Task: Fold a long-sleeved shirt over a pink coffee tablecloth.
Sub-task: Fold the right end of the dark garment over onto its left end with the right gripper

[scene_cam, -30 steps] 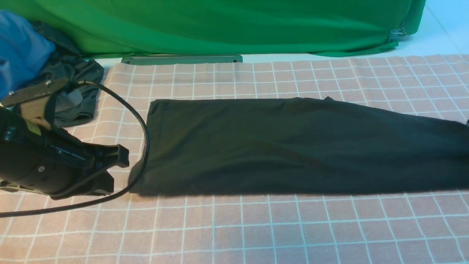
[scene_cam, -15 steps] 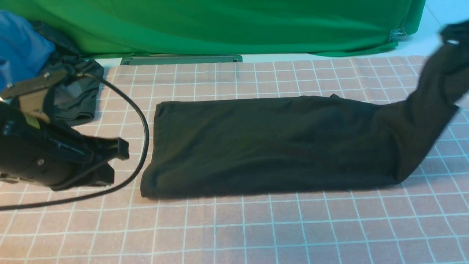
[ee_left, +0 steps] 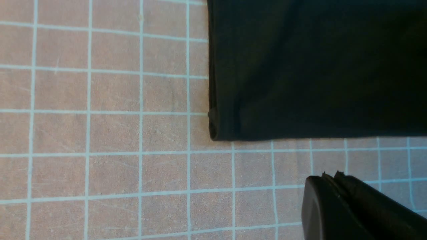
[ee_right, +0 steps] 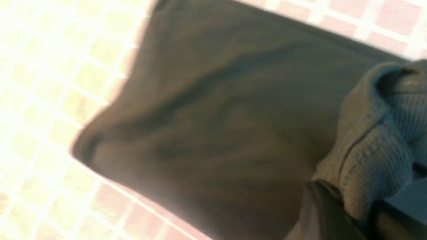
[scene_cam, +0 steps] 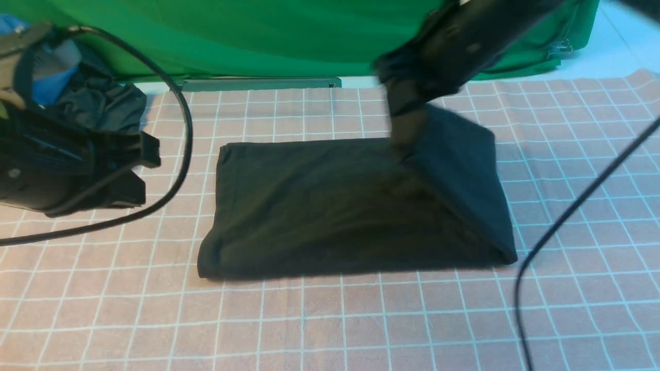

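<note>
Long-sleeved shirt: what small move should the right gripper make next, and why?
Probably carry the held end leftward and lower it. The right gripper holds one end of the long-sleeved shirt raised over its middle; the left half lies flat and uncovered on the pink coffee tablecloth.

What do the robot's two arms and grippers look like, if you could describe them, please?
Both are black. The left arm has a bulky rounded housing with a thick black cable looping off it. The left gripper is blocky and matt, slightly frayed at the tip. The right arm and right gripper are blurred, dark and slimmer, and a second black cable runs nearby.
</note>
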